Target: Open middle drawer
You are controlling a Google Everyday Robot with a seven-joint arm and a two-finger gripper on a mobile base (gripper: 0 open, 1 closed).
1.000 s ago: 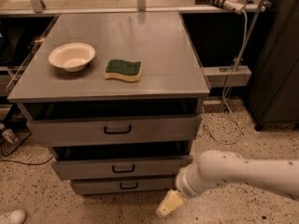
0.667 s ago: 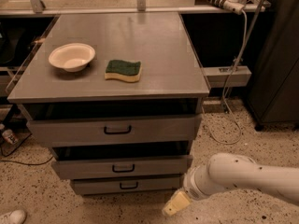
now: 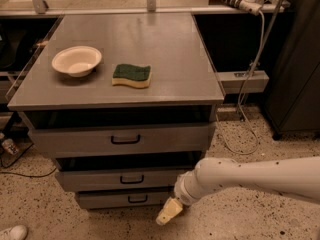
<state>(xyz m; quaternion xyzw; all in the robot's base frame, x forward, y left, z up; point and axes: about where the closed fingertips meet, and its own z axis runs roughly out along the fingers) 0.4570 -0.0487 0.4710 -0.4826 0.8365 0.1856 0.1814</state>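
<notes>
The middle drawer (image 3: 100, 180) is a grey metal front with a small black bar handle (image 3: 132, 180), set between the taller top drawer (image 3: 75, 141) and the narrower bottom drawer (image 3: 102, 199). It sits slightly forward under a dark gap. My gripper (image 3: 169, 211), cream-tipped on a white arm coming in from the right, hangs low in front of the cabinet. It is in front of the bottom drawer's right end and below and to the right of the middle handle, touching neither.
On the grey cabinet top (image 3: 165, 59) lie a white bowl (image 3: 76, 60) and a green-and-yellow sponge (image 3: 132, 75). A cable (image 3: 252, 79) hangs at the right near a dark cabinet (image 3: 295, 84). A white shoe (image 3: 12, 232) lies on the speckled floor at bottom left.
My gripper has moved left and slightly down, closer to the drawer fronts. The drawers, bowl and sponge have not moved.
</notes>
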